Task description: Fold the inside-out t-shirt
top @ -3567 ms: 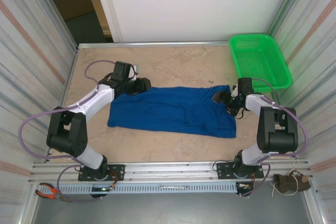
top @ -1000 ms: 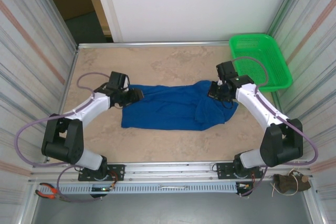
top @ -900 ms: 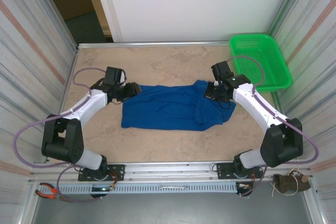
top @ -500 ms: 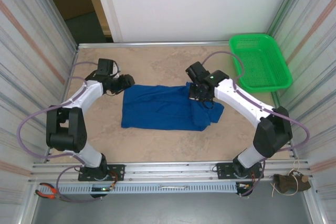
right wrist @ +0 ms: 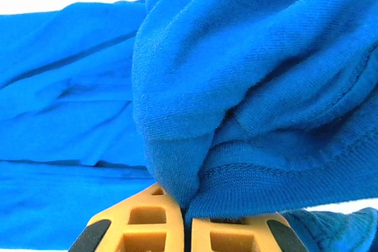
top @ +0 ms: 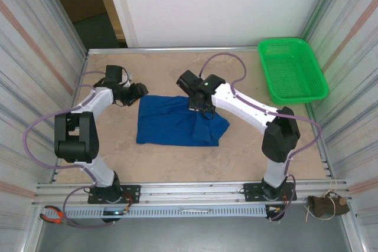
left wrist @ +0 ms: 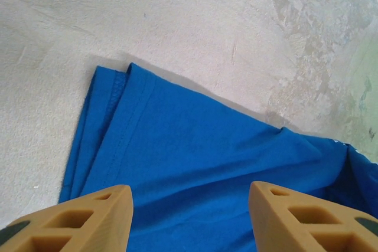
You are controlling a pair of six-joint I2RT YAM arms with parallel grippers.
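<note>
Pale, marbled stone-pattern desk lies under everything you see, boxed in by ribbed metal walls on both sides and a white panel at the back. Your t-shirt sits a little left of the desk's middle. It is a royal-blue spread of cloth, mostly flat, with a straight left edge and a right end bunched and doubled over on itself. A green mesh basket stands in the far right corner, well apart from the cloth.

Your left pincer hangs just beside the shirt's far left corner, its jaws standing apart with nothing between them. From the left wrist camera you look past the two tan fingers at a stitched hem and a corner of blue cloth lying flat on the desk, with bare stone beyond. The fingertips do not touch the cloth.

Your right pincer is over the shirt's far right part, its arm stretched across from its base. Its jaws are pressed together on a fold of the shirt. The right wrist camera shows thick blue fabric with a stitched edge pinched between the two tan fingertips and bulging in soft rolls beyond them. More of the shirt lies spread behind.

Red-handled pliers lie on the near left ledge, beside the slotted rail.
</note>
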